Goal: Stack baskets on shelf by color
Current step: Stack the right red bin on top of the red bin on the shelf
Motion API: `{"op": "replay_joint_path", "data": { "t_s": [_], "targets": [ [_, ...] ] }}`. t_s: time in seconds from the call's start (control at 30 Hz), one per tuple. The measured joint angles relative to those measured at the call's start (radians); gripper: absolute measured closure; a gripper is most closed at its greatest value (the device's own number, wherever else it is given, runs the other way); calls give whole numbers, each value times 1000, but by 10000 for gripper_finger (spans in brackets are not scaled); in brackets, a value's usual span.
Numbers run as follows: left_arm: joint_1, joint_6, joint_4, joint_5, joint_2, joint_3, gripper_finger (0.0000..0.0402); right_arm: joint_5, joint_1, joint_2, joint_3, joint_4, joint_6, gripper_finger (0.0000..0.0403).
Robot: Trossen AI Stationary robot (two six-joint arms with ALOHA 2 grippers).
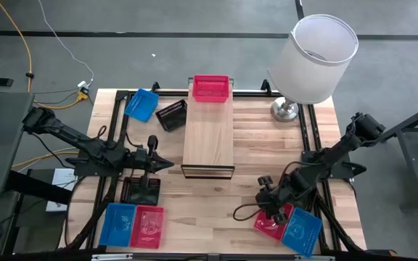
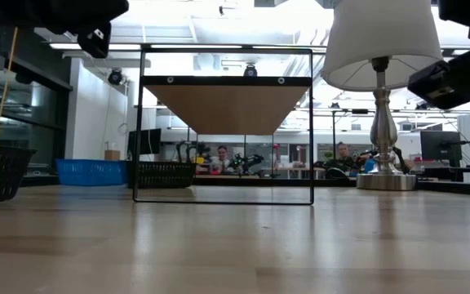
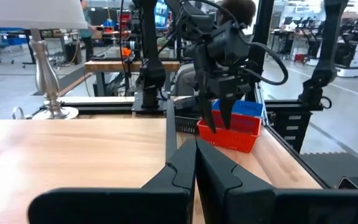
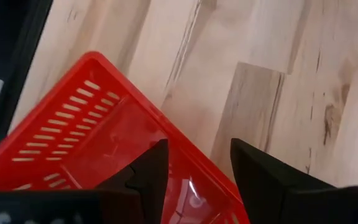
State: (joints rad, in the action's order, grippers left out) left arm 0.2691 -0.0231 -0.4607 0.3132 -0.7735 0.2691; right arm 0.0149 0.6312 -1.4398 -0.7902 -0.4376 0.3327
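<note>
The light-wood shelf (image 1: 209,138) stands mid-table, with one red basket (image 1: 211,88) resting on its far end. A blue basket (image 1: 142,105) and a black basket (image 1: 171,114) lie on the table left of the shelf's far end. Another black basket (image 1: 140,190) sits near my left arm, and a blue (image 1: 118,223) and a red one (image 1: 148,226) lie side by side at the near left. My left gripper (image 1: 167,165) is shut and level beside the shelf. My right gripper (image 4: 197,162) is open, pointing down, one finger over the inside of a red basket (image 4: 98,137) and one outside its rim. A blue basket (image 1: 301,230) lies against that red one.
A white-shaded lamp (image 1: 314,58) stands on the far right corner of the table. Black frame rails (image 1: 122,138) run along the table's left and right sides. Bare tabletop lies between the shelf and the right arm. People sit at benches (image 2: 223,155) in the room beyond.
</note>
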Motion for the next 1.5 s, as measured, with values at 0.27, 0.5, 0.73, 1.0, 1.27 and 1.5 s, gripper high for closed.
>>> {"op": "replay_joint_path", "data": {
  "t_s": [0.27,0.5,0.73,1.0,1.27,1.5],
  "targets": [
    [0,0,-8,40,-31,0,401,-7,0,-47,0,-25,-24,242],
    [0,0,-10,40,-33,0,401,-8,0,-67,0,-22,-45,291],
    [0,0,-10,41,-33,0,401,-2,-13,-38,-41,-26,-32,389],
    [0,0,-15,43,-33,0,401,47,-60,-25,-284,-53,-76,397],
    [0,-1,-17,43,-33,0,401,183,-173,-25,-589,-66,-311,401],
    [0,-26,-18,39,-33,0,401,355,-447,-25,-736,-68,-497,402]
  ]
}}
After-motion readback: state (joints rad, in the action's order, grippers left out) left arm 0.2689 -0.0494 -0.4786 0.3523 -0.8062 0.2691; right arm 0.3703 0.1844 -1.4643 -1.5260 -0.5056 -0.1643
